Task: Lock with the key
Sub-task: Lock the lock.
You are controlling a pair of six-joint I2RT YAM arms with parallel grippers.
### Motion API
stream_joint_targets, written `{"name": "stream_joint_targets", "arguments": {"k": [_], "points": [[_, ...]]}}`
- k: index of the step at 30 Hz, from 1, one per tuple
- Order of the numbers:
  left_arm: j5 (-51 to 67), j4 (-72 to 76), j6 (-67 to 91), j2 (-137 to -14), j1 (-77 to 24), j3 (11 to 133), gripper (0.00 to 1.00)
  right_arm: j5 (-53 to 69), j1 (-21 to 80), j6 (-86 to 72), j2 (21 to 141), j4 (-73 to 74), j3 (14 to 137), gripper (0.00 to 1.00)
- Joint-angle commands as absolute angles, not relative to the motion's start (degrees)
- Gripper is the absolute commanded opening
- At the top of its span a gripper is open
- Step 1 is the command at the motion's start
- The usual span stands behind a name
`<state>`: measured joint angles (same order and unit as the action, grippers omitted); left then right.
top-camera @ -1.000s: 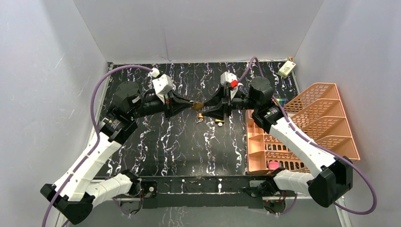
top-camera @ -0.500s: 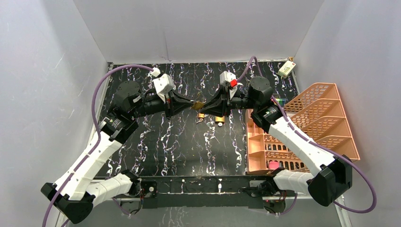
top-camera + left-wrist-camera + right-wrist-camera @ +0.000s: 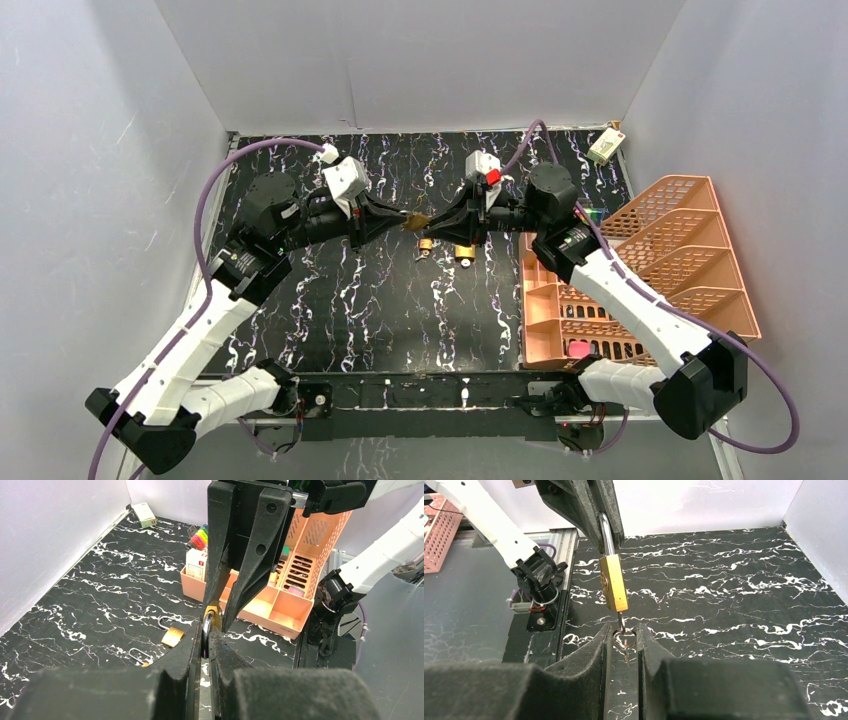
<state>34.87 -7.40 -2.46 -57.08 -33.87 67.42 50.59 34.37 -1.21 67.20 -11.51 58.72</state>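
A brass padlock with a steel shackle hangs above the middle of the black marble table. My left gripper is shut on its shackle; the lock also shows in the top view and past my fingertips in the left wrist view. A key sticks into the bottom of the lock, with its ring below. My right gripper faces the left one and is shut on that ring. In the top view the left gripper and the right gripper meet at the lock.
Two other brass padlocks lie on the table under the grippers, one beside the other. An orange compartment basket stands at the right. A small white box lies at the back right corner.
My right gripper has shifted slightly toward the padlock. The left arm has barely moved.
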Motion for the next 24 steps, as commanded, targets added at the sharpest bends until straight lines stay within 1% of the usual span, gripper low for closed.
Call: {"name": "stream_joint_targets", "arguments": {"k": [1,8,19,22,24], "points": [[32.2,-5.4,-3.6,-53.9,-33.7,69.5,0.0,49.0,34.5,2.0,64.6,-10.2,59.5,0.0],[31.5,-8.4,-6.2,-53.0,-33.6,72.1,0.0,45.8,34.5,3.3,62.3,-8.3,56.5,0.0],[29.1,-9.0,-7.7,-52.5,-33.6,73.0,0.0,42.4,34.5,3.5,58.8,-6.4,51.8,0.0],[23.7,-12.8,-9.7,-54.3,-33.6,72.8,0.0,41.2,34.5,3.6,59.6,-5.7,52.0,0.0],[14.0,-15.3,-11.0,-56.5,-33.6,71.2,0.0,39.8,34.5,3.2,60.7,-5.1,52.4,0.0]]}}
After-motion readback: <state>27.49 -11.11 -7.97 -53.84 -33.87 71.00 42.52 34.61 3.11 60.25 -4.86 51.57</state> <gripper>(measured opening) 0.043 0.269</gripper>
